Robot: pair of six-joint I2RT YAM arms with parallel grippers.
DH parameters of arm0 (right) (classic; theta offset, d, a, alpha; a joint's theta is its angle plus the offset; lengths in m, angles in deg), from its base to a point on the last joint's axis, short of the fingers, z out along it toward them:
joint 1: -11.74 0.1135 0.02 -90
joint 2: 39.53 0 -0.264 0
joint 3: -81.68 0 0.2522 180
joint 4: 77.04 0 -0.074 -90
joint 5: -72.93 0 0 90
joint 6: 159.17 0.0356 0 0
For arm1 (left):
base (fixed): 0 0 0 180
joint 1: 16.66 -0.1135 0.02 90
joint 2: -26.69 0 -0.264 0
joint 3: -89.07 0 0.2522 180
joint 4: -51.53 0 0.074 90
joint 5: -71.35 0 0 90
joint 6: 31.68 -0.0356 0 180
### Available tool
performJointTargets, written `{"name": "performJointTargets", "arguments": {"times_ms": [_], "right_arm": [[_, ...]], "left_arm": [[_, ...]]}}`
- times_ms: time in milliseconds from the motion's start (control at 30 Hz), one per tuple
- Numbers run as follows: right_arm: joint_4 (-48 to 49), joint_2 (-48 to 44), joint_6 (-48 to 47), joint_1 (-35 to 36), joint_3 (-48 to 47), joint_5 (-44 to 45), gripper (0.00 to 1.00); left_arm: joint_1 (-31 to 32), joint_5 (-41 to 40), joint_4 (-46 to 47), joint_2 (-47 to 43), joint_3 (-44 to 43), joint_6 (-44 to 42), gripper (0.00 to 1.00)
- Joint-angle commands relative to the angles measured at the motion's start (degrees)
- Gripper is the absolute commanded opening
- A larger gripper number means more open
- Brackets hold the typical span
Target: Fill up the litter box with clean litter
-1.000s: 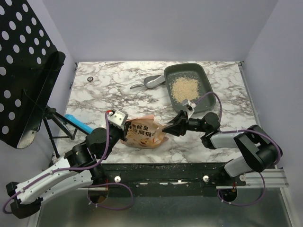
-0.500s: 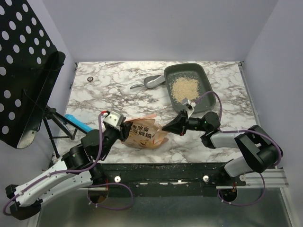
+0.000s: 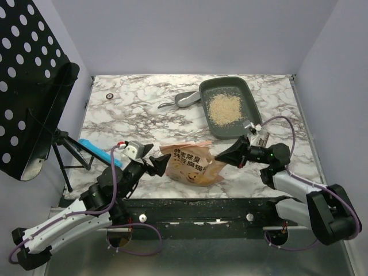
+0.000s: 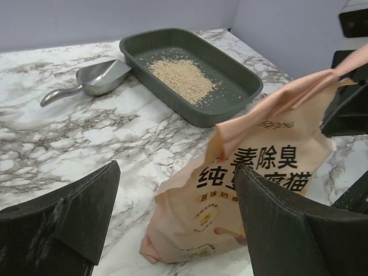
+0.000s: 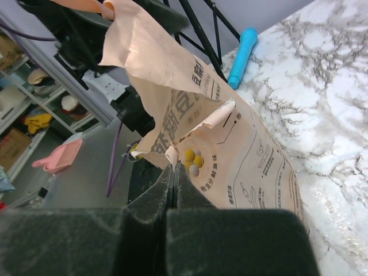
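Observation:
The dark grey litter box (image 3: 242, 83) stands at the back right with a patch of pale clean litter (image 3: 224, 108) on its floor; the left wrist view shows the box (image 4: 233, 77) and the litter (image 4: 181, 77) too. An orange-tan printed bag (image 3: 192, 164) lies near the front edge. My right gripper (image 3: 222, 160) is shut on a torn edge of the bag (image 5: 230, 149) at its right end, the jaws (image 5: 173, 169) pressed together on the paper. My left gripper (image 3: 156, 165) stands open at the bag's left end, its fingers (image 4: 86, 207) apart from the bag (image 4: 241, 195).
A grey metal scoop (image 3: 185, 99) lies left of the litter box. A blue cylinder (image 3: 98, 150) rests by the table's left edge under a black perforated stand (image 3: 29, 86). A small dark ring (image 3: 109, 95) sits at the back left.
My left gripper has let go of the bag and opened wide. My right gripper has shut on the bag's edge and pulled the bag to the right.

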Motion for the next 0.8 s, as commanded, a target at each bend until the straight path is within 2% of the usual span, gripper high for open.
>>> {"name": "performJointTargets", "arguments": {"times_ms": [0, 133, 233, 333, 467, 567, 767], "right_arm": [[7.8, -11.4, -0.4, -2.5, 0.7, -2.2, 0.00], [-16.7, -24.4, -11.1, -2.8, 0.9, 2.2, 0.00], [-30.1, -33.2, -16.7, -3.0, -0.4, 5.0, 0.00], [-30.1, -33.6, -15.3, -2.9, -0.1, 4.3, 0.00], [-23.7, -29.1, -10.9, -2.9, 1.2, 2.1, 0.00], [-23.3, -28.0, -10.4, -2.9, 1.1, 2.1, 0.00], [-26.6, -29.9, -11.3, -2.9, 1.0, 2.8, 0.00]], "left_arm": [[-0.2, 3.0, 16.8, -0.2, 9.4, 4.5, 0.89], [-0.5, 7.7, 31.0, 4.8, 15.7, 3.8, 0.89], [-0.8, 11.4, 40.5, 7.6, 18.9, 2.7, 0.89], [-2.1, 16.1, 47.7, 8.7, 21.1, 1.4, 0.90], [-4.5, 24.7, 50.2, 10.5, 20.1, 0.6, 0.90], [-6.8, 31.4, 52.5, 12.7, 19.3, 0.9, 0.90], [-9.6, 43.2, 60.6, 25.3, 16.4, 4.5, 0.90]]}}
